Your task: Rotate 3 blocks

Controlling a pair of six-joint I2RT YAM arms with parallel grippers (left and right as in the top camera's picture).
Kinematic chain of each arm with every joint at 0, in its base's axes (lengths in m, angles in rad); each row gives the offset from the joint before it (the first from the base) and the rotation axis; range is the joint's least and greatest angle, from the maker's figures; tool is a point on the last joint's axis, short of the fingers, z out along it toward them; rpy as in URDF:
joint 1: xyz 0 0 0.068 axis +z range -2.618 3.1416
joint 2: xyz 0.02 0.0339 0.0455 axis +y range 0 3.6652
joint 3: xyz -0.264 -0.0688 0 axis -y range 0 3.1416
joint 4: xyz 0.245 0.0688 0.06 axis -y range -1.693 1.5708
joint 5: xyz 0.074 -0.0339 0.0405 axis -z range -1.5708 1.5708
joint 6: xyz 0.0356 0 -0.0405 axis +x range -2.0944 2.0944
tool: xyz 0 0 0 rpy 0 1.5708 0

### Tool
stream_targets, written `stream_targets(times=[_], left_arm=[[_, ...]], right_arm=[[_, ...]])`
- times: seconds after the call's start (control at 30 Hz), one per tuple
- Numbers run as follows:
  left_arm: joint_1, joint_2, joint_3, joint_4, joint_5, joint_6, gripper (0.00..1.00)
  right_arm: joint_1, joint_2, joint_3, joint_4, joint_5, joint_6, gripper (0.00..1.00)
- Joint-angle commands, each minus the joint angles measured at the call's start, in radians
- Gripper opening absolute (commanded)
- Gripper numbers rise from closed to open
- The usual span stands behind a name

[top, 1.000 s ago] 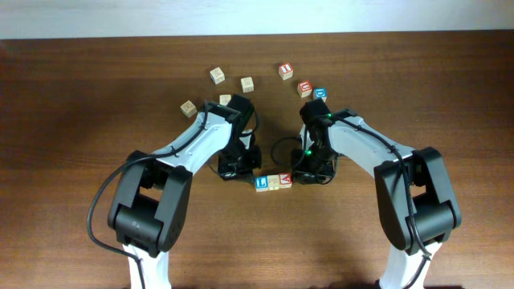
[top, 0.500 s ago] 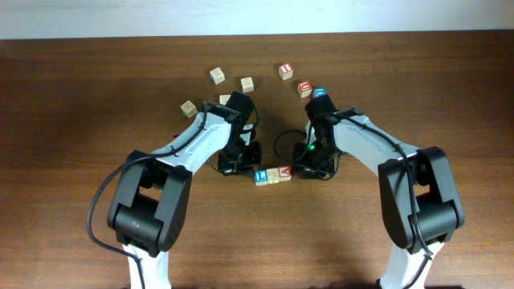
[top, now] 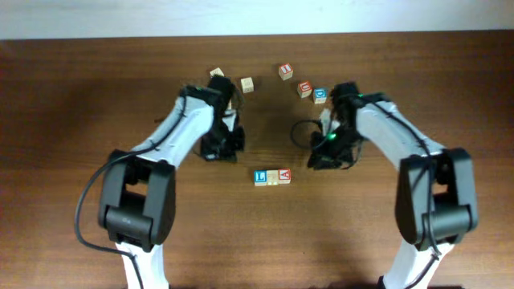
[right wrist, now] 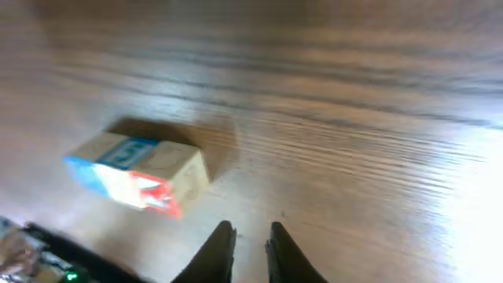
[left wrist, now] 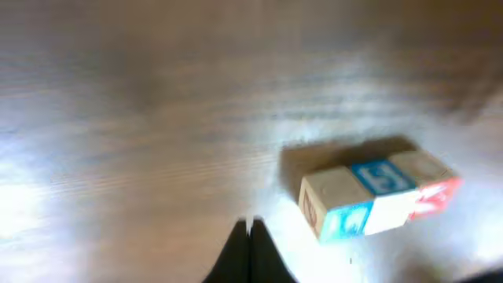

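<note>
Three blocks lie touching in a short row on the table: the blue "L" block (top: pixel 260 177), the pale tan block (top: pixel 273 177) and the red "A" block (top: pixel 284 175). My left gripper (top: pixel 231 152) hovers up and to the left of the row, shut and empty. In the left wrist view its fingertips (left wrist: pixel 250 229) are pressed together, with the row (left wrist: pixel 377 196) off to the right. My right gripper (top: pixel 316 159) sits up and to the right of the row. In the right wrist view its fingers (right wrist: pixel 223 245) stand a narrow gap apart with nothing between them, and the row (right wrist: pixel 137 171) is at left.
Loose cubes lie along the far side: a tan one (top: pixel 217 74), another tan one (top: pixel 247 84), a red one (top: pixel 286 71), a second red one (top: pixel 304 88) and a blue-framed one (top: pixel 320 95) close to my right arm.
Both grippers have drawn back from the row, up and outward. The right jaws have narrowed. The three blocks stay together where they lay.
</note>
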Motion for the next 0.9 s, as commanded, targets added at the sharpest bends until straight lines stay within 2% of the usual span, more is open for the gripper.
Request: stream_targets(times=[0.0, 0.07, 0.13, 0.17, 0.27, 0.33, 0.4, 0.5, 0.63, 0.87], left_arm=[[0.042, 0.006, 0.234, -0.171, 0.035, 0.219, 0.0], [0.044, -0.003, 0.304, -0.237, 0.094, 0.249, 0.0], [0.033, -0.015, 0.295, -0.315, 0.102, 0.241, 0.0], [0.021, -0.043, 0.257, -0.288, 0.107, 0.211, 0.0], [0.003, -0.274, -0.057, 0.022, 0.065, 0.058, 0.0], [0.002, -0.301, -0.208, 0.163, 0.064, -0.022, 0.0], [-0.005, -0.301, -0.348, 0.304, 0.105, -0.037, 0.0], [-0.035, -0.301, -0.439, 0.358, 0.069, -0.104, 0.0], [-0.042, -0.298, -0.492, 0.425, 0.059, -0.159, 0.0], [-0.09, -0.289, -0.492, 0.469, 0.059, -0.132, 0.0]], right_arm=[[-0.102, -0.182, 0.056, -0.048, -0.145, -0.134, 0.07], [-0.15, -0.269, 0.054, -0.119, -0.197, -0.208, 0.04], [-0.148, -0.341, -0.016, -0.098, -0.208, -0.227, 0.05], [-0.146, -0.365, -0.091, -0.03, -0.219, -0.187, 0.05], [-0.137, -0.373, -0.283, 0.193, -0.203, -0.066, 0.04], [-0.099, -0.355, -0.291, 0.222, -0.122, -0.017, 0.04], [-0.018, -0.313, -0.291, 0.264, -0.05, 0.056, 0.05], [0.039, -0.222, -0.291, 0.343, -0.009, 0.118, 0.04], [0.042, -0.14, -0.291, 0.364, 0.004, 0.113, 0.04], [0.071, -0.129, -0.292, 0.389, -0.011, 0.11, 0.04]])
